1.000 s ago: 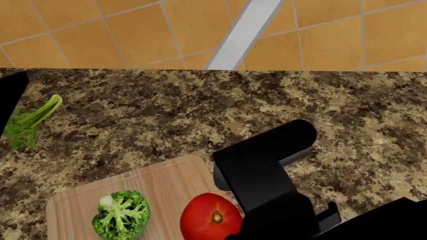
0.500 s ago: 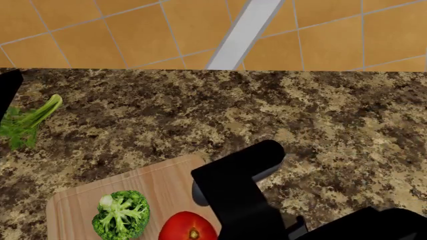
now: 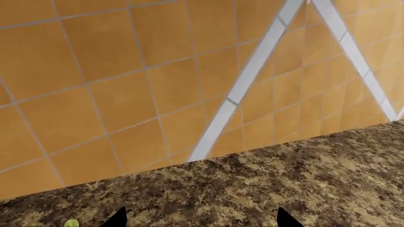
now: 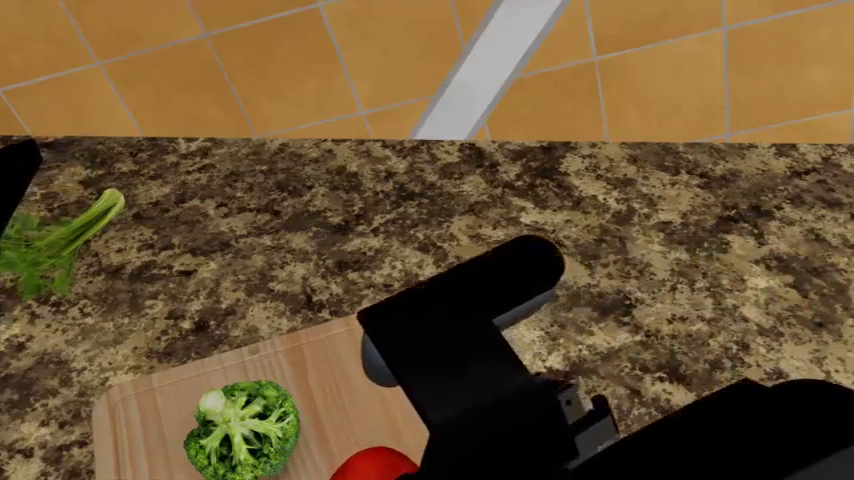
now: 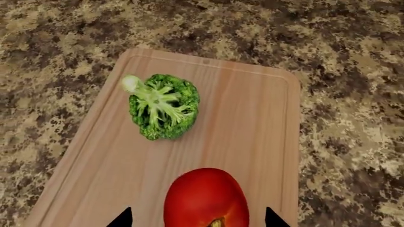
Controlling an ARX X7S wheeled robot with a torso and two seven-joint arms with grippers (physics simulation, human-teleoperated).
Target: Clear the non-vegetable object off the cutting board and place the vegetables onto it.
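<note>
Orange wall tiles [image 4: 267,70] back a speckled brown granite tabletop [image 4: 667,220], on which the rounded-corner light-wood cutting board [image 5: 252,123] already carries two vegetables, the knobbly dark-green broccoli [image 5: 162,106] and the glossy red tomato [image 5: 205,198], while the slim pale celery stalk [image 4: 60,245] lies well apart on bare stone, so the task is not done yet. Right end effector [image 5: 196,220] hovers spread around the tomato, seemingly letting go; the left end effector [image 3: 198,222] is apart.
</note>
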